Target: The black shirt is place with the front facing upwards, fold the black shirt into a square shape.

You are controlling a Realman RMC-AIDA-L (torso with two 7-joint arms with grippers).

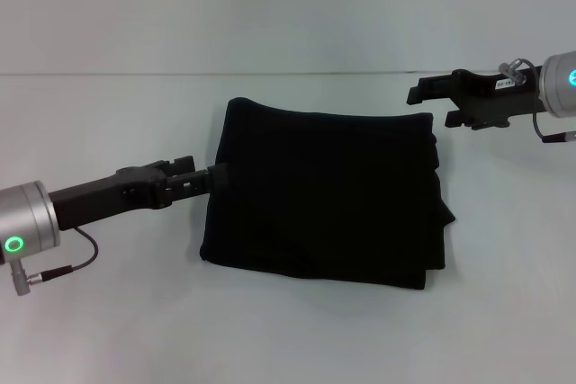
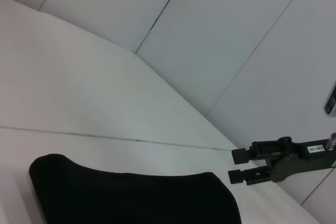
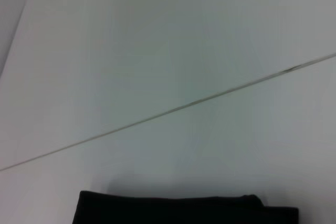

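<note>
Left claw (image 1: 209, 177), black and jointed on its silver-cuffed arm, is reaching in low from the left and touching the left edge of the soft black cloth shirt (image 1: 328, 195); its fingers are open, not clenched on the cloth, the tips blending into the black fabric. The shirt is lying mid-counter on the pale white counter (image 1: 288, 339), already folded into a thick, roughly square bundle, plain black side showing, no lettering visible; its right edge is looking ragged, with layers stepping out unevenly. Right claw (image 1: 430, 105), black, is hanging released just beside the shirt's far right corner, apart from the cloth; from the left wrist view its two fingers (image 2: 239, 156) are standing spread. Judging the fold nearly finished, with tidying remaining. To do this well: be keeping the left edge pinned flat, avoid dragging the stack sideways, and be nudging the stepped right layers inward so the sides are squaring up.
</note>
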